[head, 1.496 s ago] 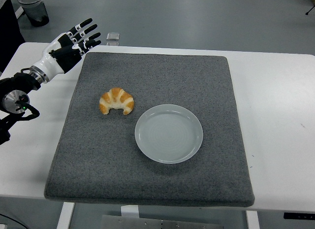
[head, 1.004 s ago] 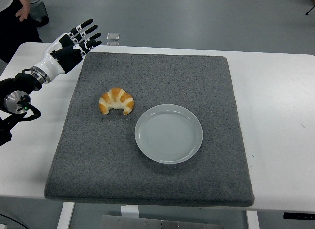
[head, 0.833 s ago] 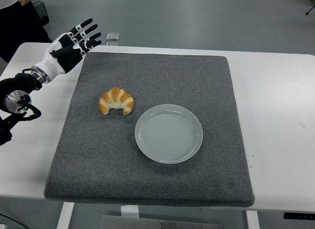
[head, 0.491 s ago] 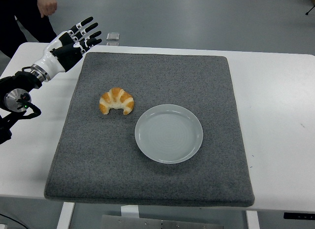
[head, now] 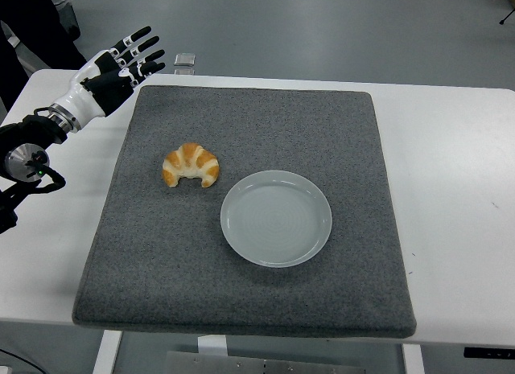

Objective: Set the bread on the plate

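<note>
A golden croissant [head: 191, 164] lies on the grey mat [head: 249, 302], left of centre. Just to its lower right sits an empty pale plate [head: 276, 217], close to the bread but apart from it. My left hand [head: 121, 66] hovers over the mat's far left corner, well behind the croissant, fingers spread and holding nothing. The right arm does not show.
The grey mat covers most of the white table [head: 459, 165]. A small clear item [head: 185, 62] lies at the table's far edge. A person in dark clothes [head: 32, 24] stands at the top left, beyond the table corner.
My left hand has stayed in place. The person at the top left has shifted about. Croissant and plate have stayed put.
</note>
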{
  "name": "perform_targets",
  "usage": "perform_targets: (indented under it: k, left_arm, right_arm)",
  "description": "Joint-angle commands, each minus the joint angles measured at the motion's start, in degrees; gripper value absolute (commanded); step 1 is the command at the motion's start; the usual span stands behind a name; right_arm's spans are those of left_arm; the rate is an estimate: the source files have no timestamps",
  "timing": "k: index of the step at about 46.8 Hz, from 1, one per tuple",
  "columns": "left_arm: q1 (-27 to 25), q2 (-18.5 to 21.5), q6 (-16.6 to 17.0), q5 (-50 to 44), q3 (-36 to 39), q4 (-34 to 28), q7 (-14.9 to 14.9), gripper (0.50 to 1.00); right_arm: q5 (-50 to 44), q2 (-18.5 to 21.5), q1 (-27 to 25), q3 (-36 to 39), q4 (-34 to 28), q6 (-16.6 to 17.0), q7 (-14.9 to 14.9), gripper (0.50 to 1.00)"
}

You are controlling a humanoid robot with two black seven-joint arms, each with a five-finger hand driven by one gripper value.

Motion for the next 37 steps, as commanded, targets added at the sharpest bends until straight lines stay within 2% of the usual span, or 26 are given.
perform_targets:
  k: [1,11,18,26,31,37]
  left_arm:
    - [-0.5,0.2,0.0,0.0,0.3,-0.1,0.2,0.992]
    - [-3.1,1.8,0.2,0.3,0.5,-0.5,0.7,0.992]
    - [-7.0,5.8,0.4,2.1,3.2,-2.2,0.9,0.992]
    - [-11.8,11.3,0.4,4.8,8.0,-7.1,0.8,0.988]
    - [-13.7,14.1,0.6,9.8,8.9,-10.5,0.8,0.984]
    - [-14.2,16.8,2.2,20.2,9.5,-15.7,0.9,0.984]
  right_arm:
    - [0.0,0.0,0.0,0.0,0.0,0.1,0.0,0.93]
    - [0.0,0.0,0.0,0.0,0.0,0.1,0.0,0.93]
    - [0.0,0.0,0.0,0.0,0.0,0.1,0.0,0.93]
    - [0.0,0.0,-0.1,0.0,0.0,0.1,0.0,0.93]
    - [0.0,0.0,0.0,0.0,0.0,0.1,-0.1,0.93]
    - [0.0,0.0,0.0,0.0,0.0,0.1,-0.1,0.93]
